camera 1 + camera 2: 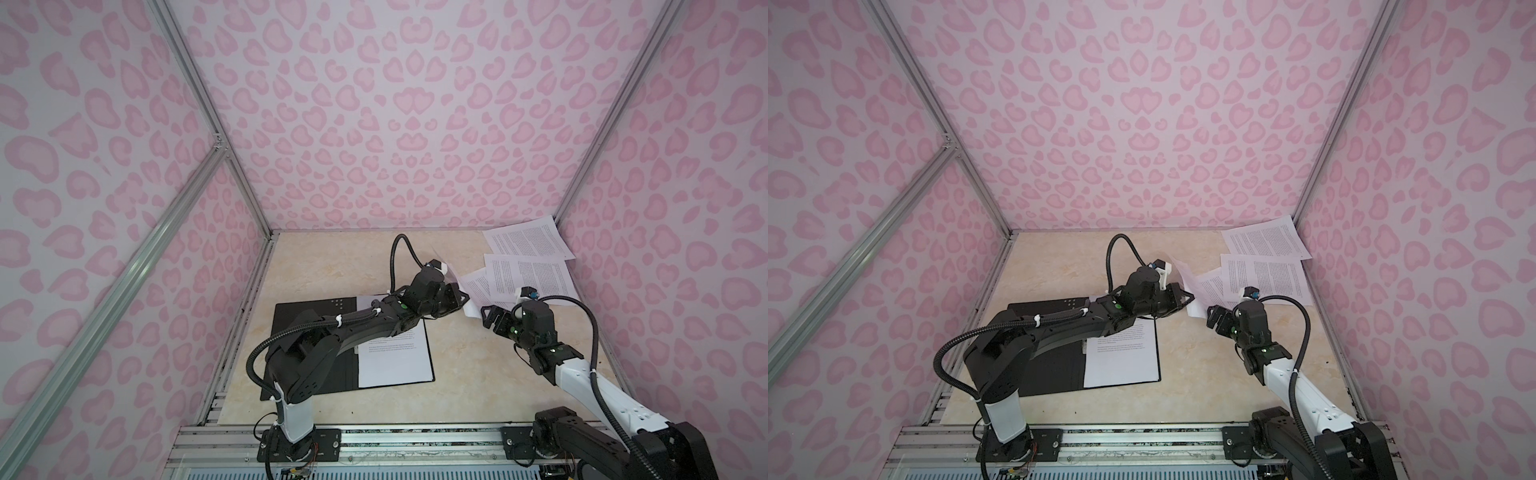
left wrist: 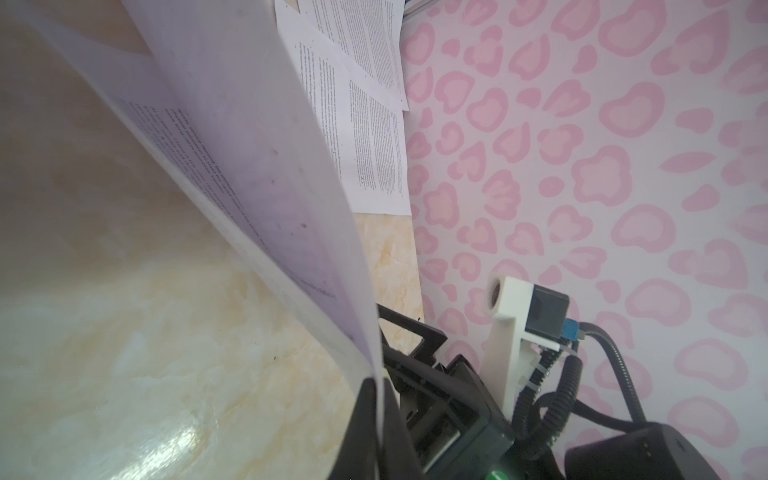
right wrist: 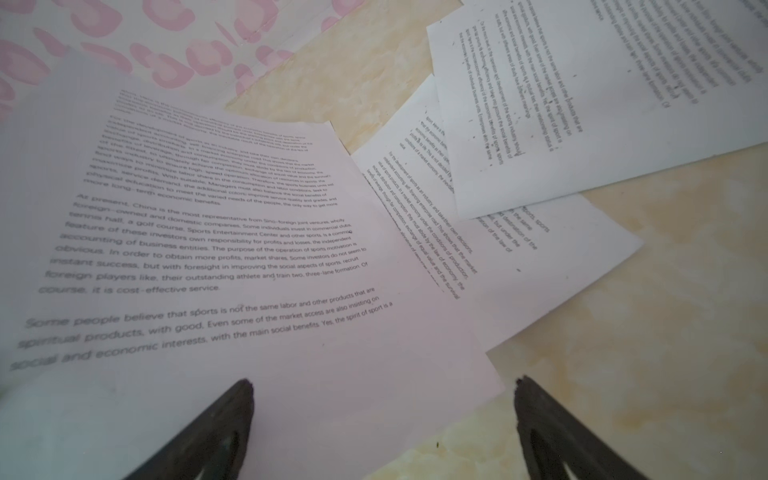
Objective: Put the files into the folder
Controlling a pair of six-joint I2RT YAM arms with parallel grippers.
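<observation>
Right of the folder (image 1: pixel 299 311), I had the left gripper (image 2: pixel 380 390) clamped on a sheet (image 2: pixel 257 158) edge; folder lay leftward, nearer that arm, right gripper (image 1: pixel 487 318) agape.

The folder (image 1: pixel 293 311) is lying open on the marble-look table (image 1: pixel 332 266), showing its black inside, and a printed sheet (image 1: pixel 395 361) is resting on its right half. The left arm is stretching across the folder toward the far right, and the left gripper (image 1: pixel 462 300) is pinching a curled sheet (image 1: pixel 473 291) that is lifting off the table and bending up behind the wrist. Just beside it, the right gripper (image 1: pixel 487 318) is hovering with its jaws spread, pointing at that sheet's near corner. Three more loose sheets (image 1: pixel 528 241) are lying overlapped toward the far right corner, by the pink-patterned wall (image 1: pixel 415 124).
</observation>
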